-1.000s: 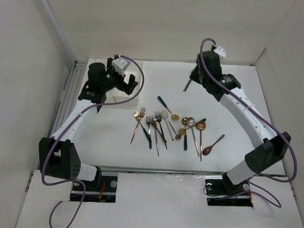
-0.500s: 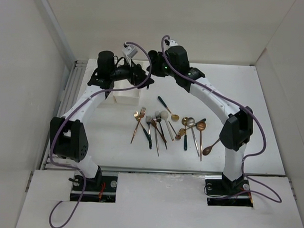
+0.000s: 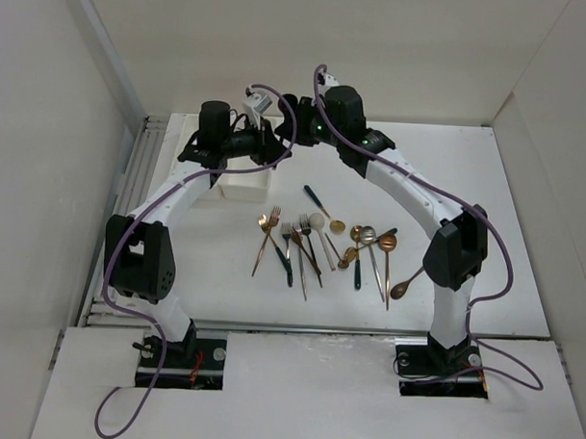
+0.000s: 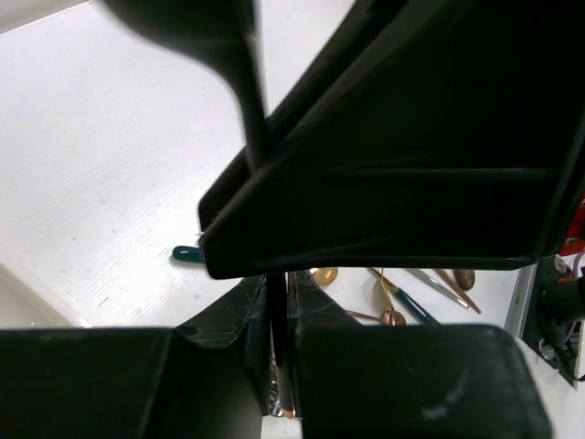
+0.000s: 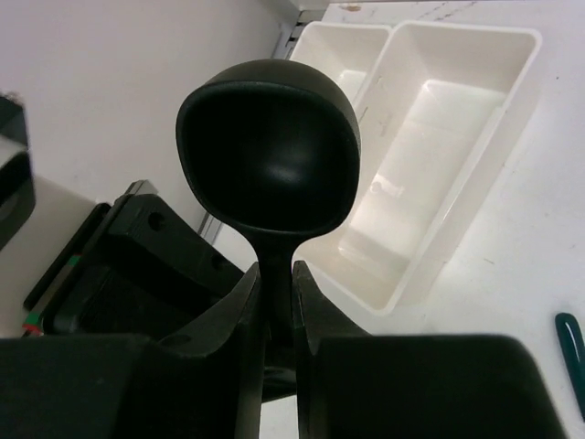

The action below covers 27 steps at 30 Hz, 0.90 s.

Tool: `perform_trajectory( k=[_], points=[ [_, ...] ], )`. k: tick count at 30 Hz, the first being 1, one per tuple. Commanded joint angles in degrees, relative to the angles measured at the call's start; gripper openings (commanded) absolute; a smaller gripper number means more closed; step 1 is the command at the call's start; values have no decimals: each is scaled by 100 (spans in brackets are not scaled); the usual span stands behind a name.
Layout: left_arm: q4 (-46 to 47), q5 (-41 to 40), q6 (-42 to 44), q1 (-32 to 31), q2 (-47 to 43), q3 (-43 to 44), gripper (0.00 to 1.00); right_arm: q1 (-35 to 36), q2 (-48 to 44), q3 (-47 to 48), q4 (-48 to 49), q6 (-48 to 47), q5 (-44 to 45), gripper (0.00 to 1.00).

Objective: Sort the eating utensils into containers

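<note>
A black spoon (image 5: 268, 146) stands bowl-up in my right gripper (image 5: 274, 274), which is shut on its neck. My left gripper (image 4: 279, 283) is shut on the thin handle of the same black spoon (image 4: 277, 311), so both grippers hold it. In the top view the two grippers meet at the back centre, left gripper (image 3: 272, 145) against right gripper (image 3: 292, 123), just beside the containers (image 3: 244, 185). The two white containers (image 5: 430, 165) lie side by side below the spoon. The other eating utensils (image 3: 321, 242) lie spread on the table's middle.
White walls close in the table on the left, back and right. A teal-handled utensil (image 5: 571, 352) lies near the bins. Copper and gold spoons (image 4: 393, 317) show below the left wrist.
My right arm swung from the back right to the back centre with the black spoon. My left gripper moved across to meet it and has closed on the handle.
</note>
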Motion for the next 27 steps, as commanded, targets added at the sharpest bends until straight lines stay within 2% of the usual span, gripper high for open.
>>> perform_trajectory(
  k=[1, 2, 3, 4, 6, 7, 8, 9, 10, 12, 13, 15, 17, 20, 23, 24, 27],
  points=[
    [371, -23, -105, -6, -139, 212, 0, 68, 87, 70, 287, 116, -387, 0],
    [284, -110, -105, -6, -139, 212, 0, 68, 87, 70, 287, 116, -457, 0],
    [222, -311, -105, -6, -139, 212, 0, 68, 157, 140, 287, 116, -597, 7],
    [109, -443, -105, -6, -191, 159, 0, -2, 157, 141, 287, 116, -668, 20],
    [-15, -1003, -157, 150, -192, 159, 0, -160, 157, 141, 209, 116, -669, 58],
    [-94, -1225, -158, 239, -253, 98, 0, -300, 157, 141, 69, 116, -504, 63],
    [-330, -1462, -158, 335, -254, 97, 0, -379, -8, 80, -342, 116, -293, 74],
    [-497, -1725, -19, 545, -254, 97, 0, -459, -97, 9, -563, 116, -56, 77],
    [-664, -2372, 244, 660, -254, 97, 0, -546, -219, -104, -748, 64, 294, 80],
    [-1129, -3060, 553, 871, -87, 343, 0, -793, -605, -578, -1206, -137, 543, 82],
    [-1253, -3656, 702, 1090, 122, 457, 0, -846, -755, -763, -1372, -217, 692, 82],
    [-1456, -4090, 1106, 1293, 404, 878, 0, -916, -1097, -1299, -1873, -340, 1123, 91],
    [-1676, -4442, 1379, 1444, 905, 1325, 0, -986, -1283, -1816, -2199, -393, 1421, 91],
    [-1677, -4750, 1924, 1505, 1405, 1495, 0, -1057, -1573, -2380, -2551, -393, 1476, 87],
    [-1598, -4883, 2118, 1505, 1696, 1556, 0, -1198, -1872, -3101, -2745, -157, 1326, 73],
    [-1598, -4883, 2171, 1505, 1698, 1556, 0, -1250, -1942, -3259, -2797, -156, 1378, 62],
    [-1458, -4944, 2232, 1505, 1768, 1295, 0, -1250, -2241, -3926, -3244, 55, 1694, 45]
  ],
)
